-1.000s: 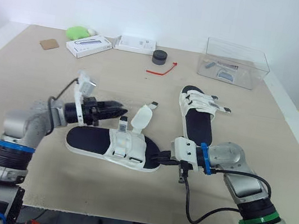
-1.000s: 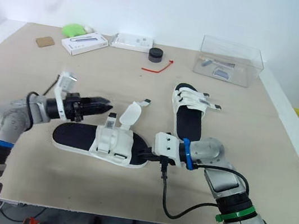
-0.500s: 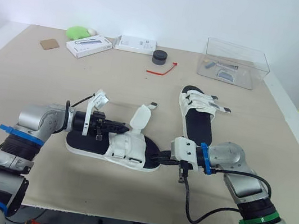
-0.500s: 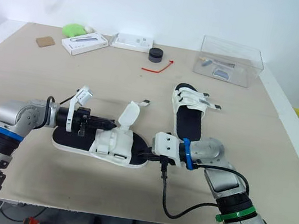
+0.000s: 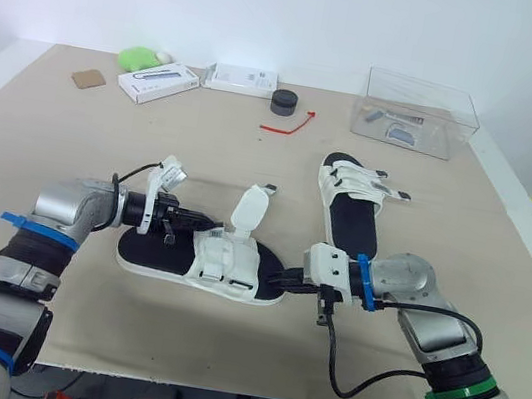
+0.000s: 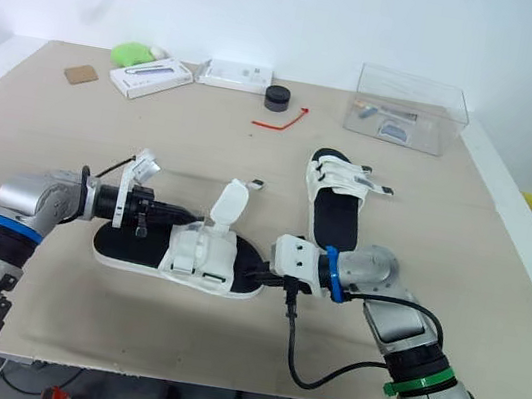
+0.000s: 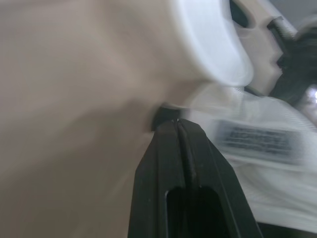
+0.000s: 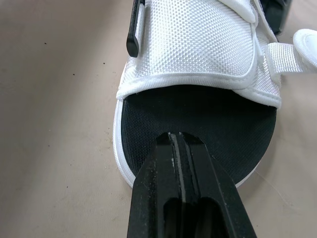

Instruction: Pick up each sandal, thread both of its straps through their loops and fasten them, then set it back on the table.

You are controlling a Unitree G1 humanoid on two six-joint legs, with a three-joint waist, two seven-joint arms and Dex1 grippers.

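1. Well, the left claw (image 5: pixel 190 216) is clenched with nothing between its fingers. Its tips nose against the left side of the white upper on the near sandal (image 5: pixel 159 249), which lies flat on the bench (image 5: pixel 83 140).
2. One loose strap (image 5: pixel 250 207) stands up from that sandal's upper, unfastened. It looks like soft, floppy webbing, so I'd pinch it close to its free tip, where it can be steered toward a loop.
3. The sandal's sole looks like light foam, a bit bendy. I'd expect it to skate across the bench under a sideways push, so it needs pinning or a grip on the sole's edge.
4. The right claw (image 5: pixel 285 282) is clenched too and empty. Its tips sit at the near sandal's right end, over the dark footbed, and seem placed to hold it down.
5. The far sandal (image 5: pixel 351 223) lies beyond the near sandal's right end, apart from both claws. Whether its straps are fastened I cannot tell.
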